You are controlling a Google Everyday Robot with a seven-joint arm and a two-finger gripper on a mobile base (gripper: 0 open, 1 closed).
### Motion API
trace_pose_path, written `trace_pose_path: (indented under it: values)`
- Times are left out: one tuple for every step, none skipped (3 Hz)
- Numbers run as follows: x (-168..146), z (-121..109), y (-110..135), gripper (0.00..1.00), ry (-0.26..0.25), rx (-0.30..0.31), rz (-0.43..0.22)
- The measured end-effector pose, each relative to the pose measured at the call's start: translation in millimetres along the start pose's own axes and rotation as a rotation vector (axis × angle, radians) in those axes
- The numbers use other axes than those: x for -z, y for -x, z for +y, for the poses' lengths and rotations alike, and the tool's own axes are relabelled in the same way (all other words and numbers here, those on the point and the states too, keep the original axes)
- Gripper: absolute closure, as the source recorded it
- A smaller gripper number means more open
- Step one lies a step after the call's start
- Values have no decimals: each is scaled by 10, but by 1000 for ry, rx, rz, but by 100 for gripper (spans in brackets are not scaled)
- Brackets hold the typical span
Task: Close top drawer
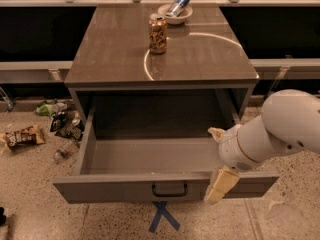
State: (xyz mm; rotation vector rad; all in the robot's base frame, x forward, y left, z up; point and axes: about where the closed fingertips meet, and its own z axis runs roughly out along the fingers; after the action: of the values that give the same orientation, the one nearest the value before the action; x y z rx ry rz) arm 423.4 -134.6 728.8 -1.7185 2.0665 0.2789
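Top drawer stands pulled fully out of the cabinet, its dark handle at front centre. The gripper sits at the drawer's right front corner, jaws spread open, one finger inside, the other before the front panel. A soda can stands on the cabinet top.

Vantage: high and in front of the top drawer, facing down and back over its open interior.
Nearness: close, with the drawer front spanning most of the width.
Upper field: worktop behind and above the drawer.
Gripper: at the drawer front's right end, jaws apart.
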Motion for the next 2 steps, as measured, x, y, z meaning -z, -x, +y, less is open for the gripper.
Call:
trace_pose_path:
  values:
    - [-105, -54, -11, 0, -24, 39, -8]
    - [-186, -127, 19, 0, -93, 86, 18]
